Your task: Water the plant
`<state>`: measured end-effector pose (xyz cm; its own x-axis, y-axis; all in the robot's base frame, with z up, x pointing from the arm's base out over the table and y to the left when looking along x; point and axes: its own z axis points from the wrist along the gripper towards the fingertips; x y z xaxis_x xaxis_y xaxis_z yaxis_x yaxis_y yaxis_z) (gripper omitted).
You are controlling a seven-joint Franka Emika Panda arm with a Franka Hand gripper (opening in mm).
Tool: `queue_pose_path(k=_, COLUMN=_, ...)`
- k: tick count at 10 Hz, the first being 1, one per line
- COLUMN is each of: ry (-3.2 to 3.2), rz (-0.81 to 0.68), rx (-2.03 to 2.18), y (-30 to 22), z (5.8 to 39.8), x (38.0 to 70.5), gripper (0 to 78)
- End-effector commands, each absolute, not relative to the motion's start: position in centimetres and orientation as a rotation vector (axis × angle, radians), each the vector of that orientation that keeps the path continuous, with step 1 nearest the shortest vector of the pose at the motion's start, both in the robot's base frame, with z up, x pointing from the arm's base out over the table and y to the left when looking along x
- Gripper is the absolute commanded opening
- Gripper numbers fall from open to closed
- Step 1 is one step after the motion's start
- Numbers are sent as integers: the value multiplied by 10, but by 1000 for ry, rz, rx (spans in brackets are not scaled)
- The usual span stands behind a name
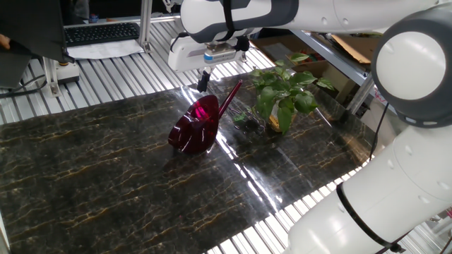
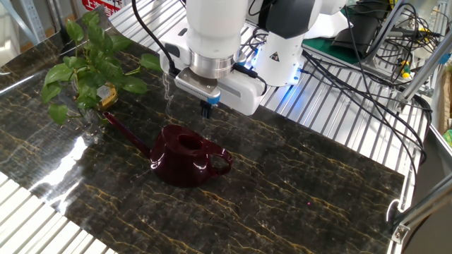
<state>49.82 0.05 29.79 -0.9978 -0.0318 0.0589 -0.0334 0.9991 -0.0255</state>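
Gripper (image 2: 207, 110) hangs above the watering can (image 2: 187, 156), fingers apparently pressed together — can just below, handle off to one side, spout running the other way toward the plant (image 2: 86, 67) beyond it.
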Motion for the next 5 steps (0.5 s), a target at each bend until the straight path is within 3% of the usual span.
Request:
queue_pose_path(k=1, ry=-3085, rz=37, rx=31, y=0, z=299, x=499, gripper=0)
queue_pose_path(k=5, ry=-3088, rz=32, rx=17, y=0, z=299, x=499, gripper=0)
